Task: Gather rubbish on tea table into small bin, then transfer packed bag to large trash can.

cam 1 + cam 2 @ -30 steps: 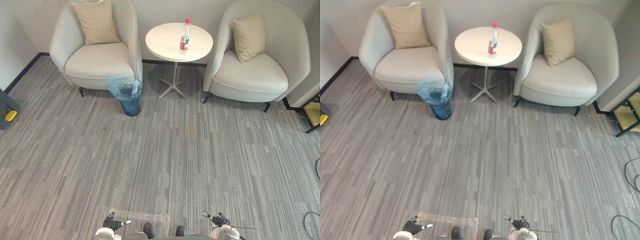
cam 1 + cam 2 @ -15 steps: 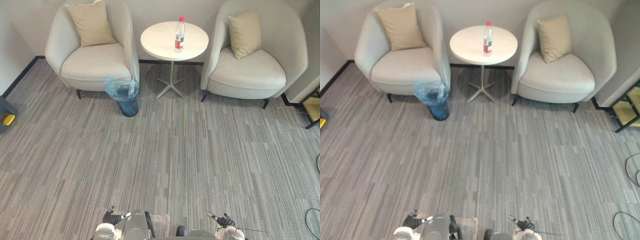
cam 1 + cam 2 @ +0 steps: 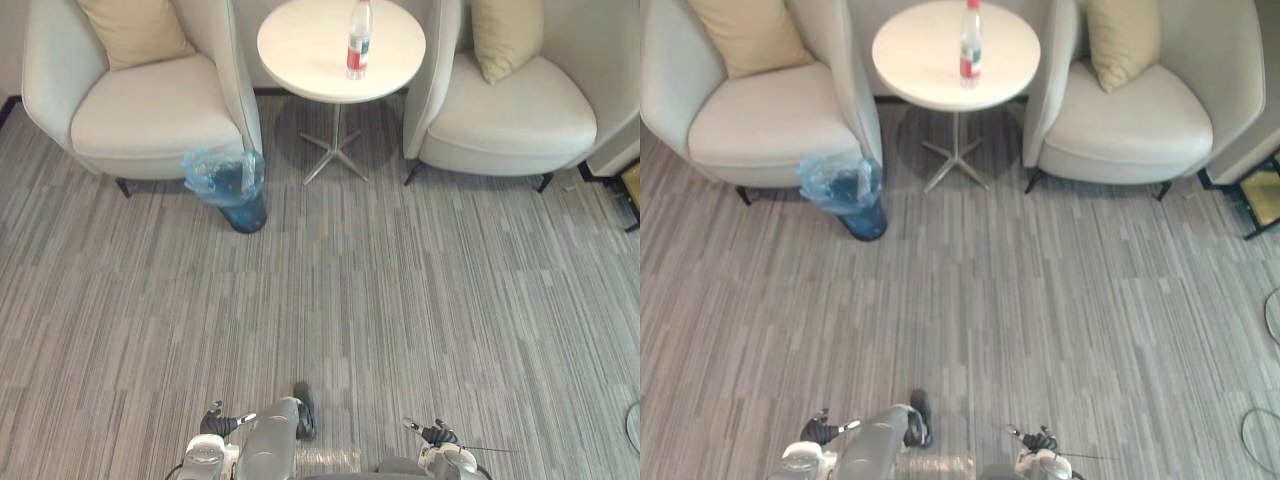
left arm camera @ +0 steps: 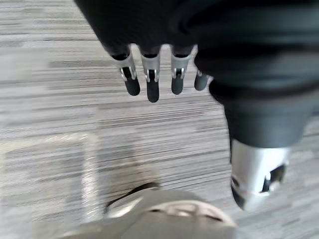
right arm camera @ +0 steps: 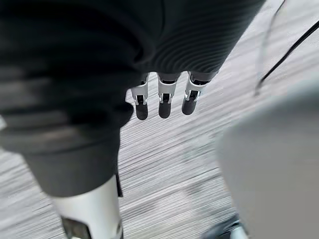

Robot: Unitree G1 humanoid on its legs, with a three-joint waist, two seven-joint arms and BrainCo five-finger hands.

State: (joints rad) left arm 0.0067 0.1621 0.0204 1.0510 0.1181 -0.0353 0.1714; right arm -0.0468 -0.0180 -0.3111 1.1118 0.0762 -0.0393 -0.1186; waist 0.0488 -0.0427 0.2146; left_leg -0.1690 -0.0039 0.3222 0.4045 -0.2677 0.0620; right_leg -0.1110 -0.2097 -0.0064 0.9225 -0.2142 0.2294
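Note:
A plastic bottle [image 3: 357,39] with a red label stands upright on the round white tea table [image 3: 300,45] at the far side, between two armchairs. On the carpet left of the table's foot sits the small bin [image 3: 230,187], lined with a blue bag. My left hand [image 3: 217,424] hangs at the bottom edge, far from the table, its fingers [image 4: 152,79] straight and holding nothing. My right hand [image 3: 437,435] hangs at the bottom right, its fingers [image 5: 163,99] relaxed and bare.
A light armchair [image 3: 130,110] with a tan cushion stands left of the table, and another armchair [image 3: 510,110] with a cushion stands right of it. Grey striped carpet [image 3: 400,300] stretches between me and the furniture. A yellow-edged object [image 3: 1262,195] sits at the right edge.
The whole scene has shifted: the camera has come closer to the table and chairs, which now sit higher and larger in view. Both hands hang as before.

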